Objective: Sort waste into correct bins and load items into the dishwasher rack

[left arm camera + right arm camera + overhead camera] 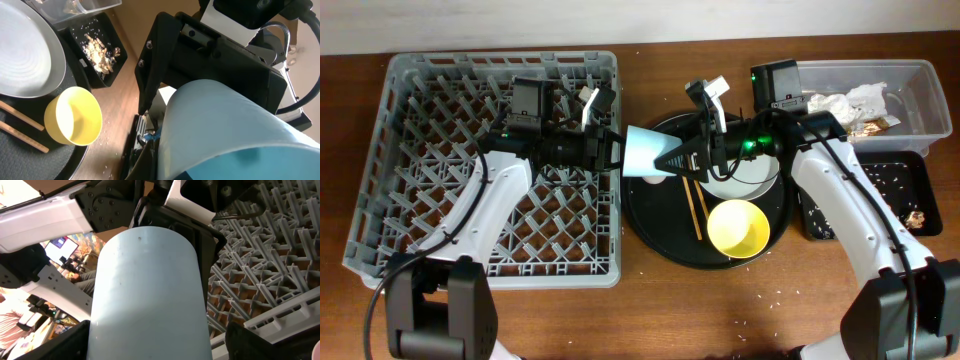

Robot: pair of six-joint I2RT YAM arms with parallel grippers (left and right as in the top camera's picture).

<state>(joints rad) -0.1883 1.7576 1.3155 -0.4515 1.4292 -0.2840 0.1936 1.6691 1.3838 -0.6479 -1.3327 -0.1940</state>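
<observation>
The small light-blue cup (643,151) hangs on its side between the grey dishwasher rack (410,150) and the round black tray (650,225). My left gripper (616,150) is shut on its wide rim end; the cup fills the lower right of the left wrist view (225,125). My right gripper (678,158) straddles the narrow end, with its fingers open and a gap beside the cup in the right wrist view (150,295). On the round tray lie the white plate (752,183), the yellow bowl (738,228) and the chopsticks (695,208). The pink cup is partly in view.
The clear tub (920,75) at the back right holds white napkins (860,100) and a brown-gold wrapper (882,125). The black rectangular tray (880,190) in front of it holds beige scraps (918,218). Crumbs dot the wooden table near the front.
</observation>
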